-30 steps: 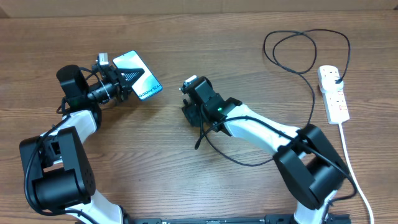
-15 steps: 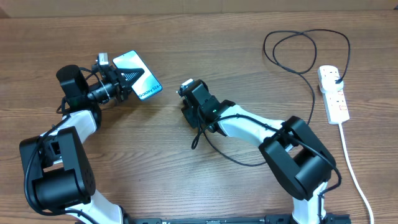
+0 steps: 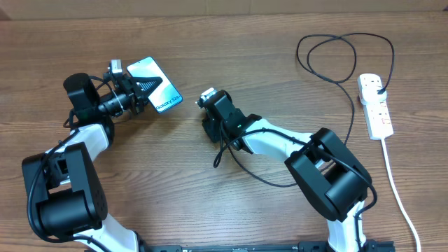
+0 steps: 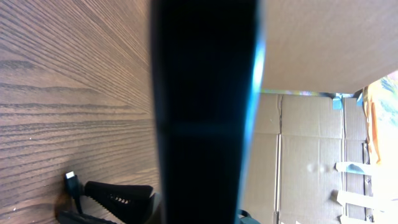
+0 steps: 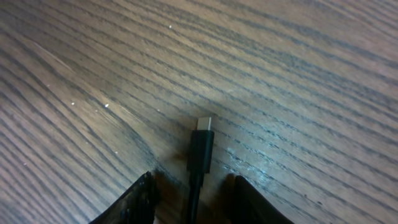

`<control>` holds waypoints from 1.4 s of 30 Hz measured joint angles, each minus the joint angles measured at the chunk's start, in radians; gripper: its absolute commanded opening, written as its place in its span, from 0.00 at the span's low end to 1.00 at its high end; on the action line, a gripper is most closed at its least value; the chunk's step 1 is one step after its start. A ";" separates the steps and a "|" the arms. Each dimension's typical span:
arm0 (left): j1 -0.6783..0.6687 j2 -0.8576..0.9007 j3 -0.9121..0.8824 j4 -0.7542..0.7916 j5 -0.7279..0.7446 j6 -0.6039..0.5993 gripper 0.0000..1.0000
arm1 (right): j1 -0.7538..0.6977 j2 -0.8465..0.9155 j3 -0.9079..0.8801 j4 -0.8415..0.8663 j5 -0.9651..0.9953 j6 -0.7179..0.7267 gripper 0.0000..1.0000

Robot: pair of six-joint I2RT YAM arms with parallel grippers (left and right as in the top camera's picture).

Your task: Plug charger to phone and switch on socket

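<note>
Between parted fingers (image 5: pixel 138 200) of the right hand (image 5: pixel 193 190) lies the charger (image 5: pixel 201 151) tip; the left hand (image 3: pixel 137 94) grips the phone (image 3: pixel 161 87).

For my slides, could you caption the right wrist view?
Charger connector lying on wooden table, framed by the right end effector.
</note>
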 measured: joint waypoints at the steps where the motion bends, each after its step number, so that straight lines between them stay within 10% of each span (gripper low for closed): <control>1: 0.000 0.000 0.000 0.000 0.000 0.000 0.04 | 0.000 0.000 0.000 0.005 0.002 0.000 0.37; 13: 0.000 0.000 0.000 0.000 0.000 0.000 0.04 | 0.003 0.022 0.001 0.060 0.026 0.006 0.04; 22: 0.000 0.000 0.000 0.000 0.000 0.003 0.04 | -0.003 0.023 0.146 -0.303 -0.018 0.117 0.04; 42: -0.050 0.000 0.000 0.144 0.084 -0.085 0.05 | -0.380 -0.231 0.035 -0.335 -1.171 0.144 0.04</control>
